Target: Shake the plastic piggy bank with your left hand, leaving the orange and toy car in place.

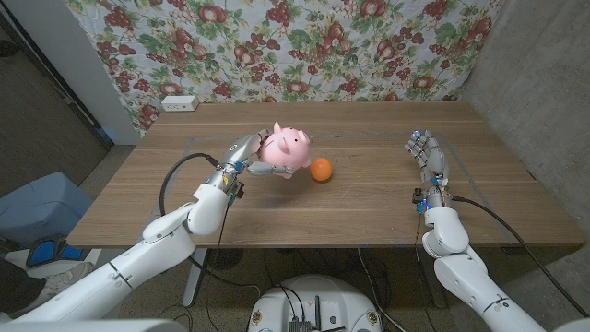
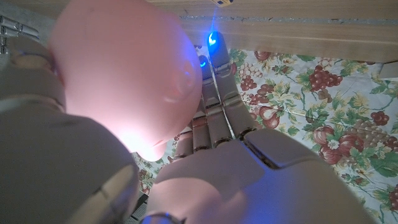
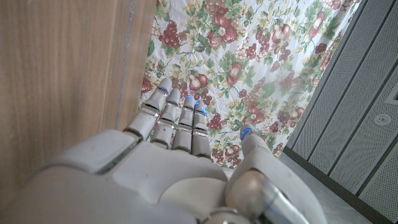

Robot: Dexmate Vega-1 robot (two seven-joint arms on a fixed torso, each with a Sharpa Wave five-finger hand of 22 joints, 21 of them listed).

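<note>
Already lifted off the wooden desk (image 1: pixel 369 198) in the grasping left hand (image 1: pixel 241 157), just beside the small round orange (image 1: pixel 320 170), pink plastic piggy bank (image 1: pixel 285 149) liable to slip or knock that orange if shaken hard; right hand (image 1: pixel 426 157) released, fingers partly bent.

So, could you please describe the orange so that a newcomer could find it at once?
Look at the wooden table near its middle. Just beside the pink piggy bank held in the left hand lies the orange, a small plain ball, the only orange-coloured thing there.
</note>
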